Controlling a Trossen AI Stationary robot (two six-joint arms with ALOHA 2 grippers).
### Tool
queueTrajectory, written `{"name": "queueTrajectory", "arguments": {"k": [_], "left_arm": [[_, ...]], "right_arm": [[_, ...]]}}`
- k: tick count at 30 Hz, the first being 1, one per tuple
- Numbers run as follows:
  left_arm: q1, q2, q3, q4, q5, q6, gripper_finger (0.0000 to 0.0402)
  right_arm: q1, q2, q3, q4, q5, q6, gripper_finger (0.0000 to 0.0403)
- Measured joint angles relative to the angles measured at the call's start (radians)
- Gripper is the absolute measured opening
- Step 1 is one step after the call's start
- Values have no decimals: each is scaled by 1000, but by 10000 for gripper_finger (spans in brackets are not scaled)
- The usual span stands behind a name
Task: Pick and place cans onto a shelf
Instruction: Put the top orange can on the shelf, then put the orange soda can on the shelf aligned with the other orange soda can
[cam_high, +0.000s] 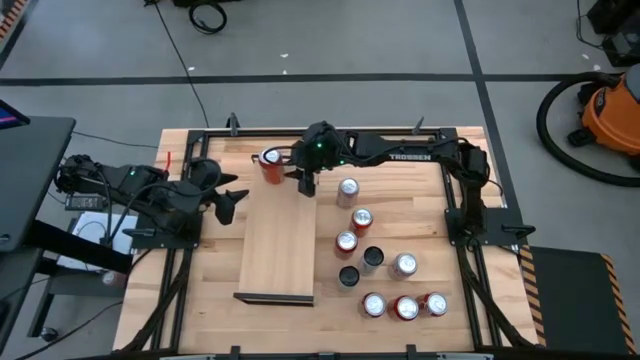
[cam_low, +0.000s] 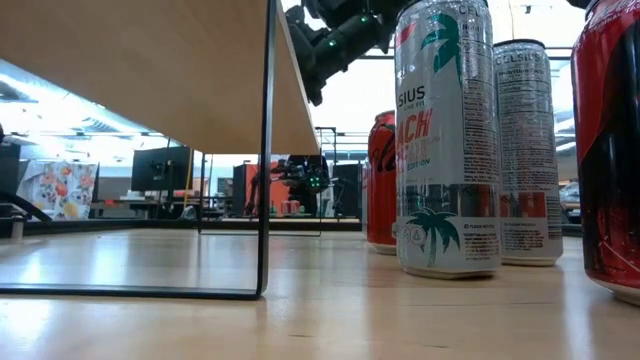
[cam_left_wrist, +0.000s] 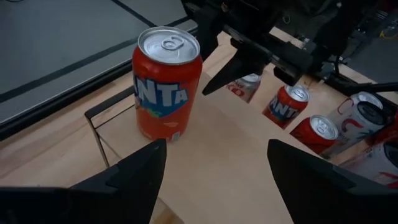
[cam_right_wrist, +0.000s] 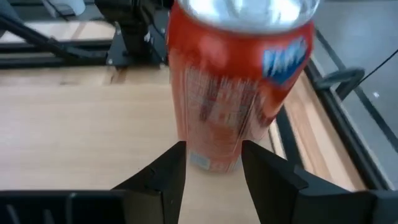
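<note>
An orange can stands upright at the far end of the shelf, free of both grippers. My right gripper hangs over the shelf just beside this can, open by only a narrow gap with nothing between its fingers. My left gripper waits open at the shelf's left side, facing the can. Several more cans stand on the tabletop right of the shelf, among them a silver one and a red one.
The wooden tabletop has a black frame around it. Three cans stand in a row near the front right. A black-topped can stands close to the shelf's right edge. On the floor at the right sits an orange vacuum.
</note>
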Motion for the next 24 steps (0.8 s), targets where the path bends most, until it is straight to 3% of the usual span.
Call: {"name": "queueTrajectory", "arguments": {"k": [13,18,24], "left_arm": [[0,0,0,-42,2,14,290],[0,0,0,-41,68,1,290],[0,1,0,-41,78,-9,290]], "right_arm": [[2,-3,0,66,7,5,164],[-7,-68,5,-127,1,20,164],[-19,-175,6,-391,-30,35,168]]}}
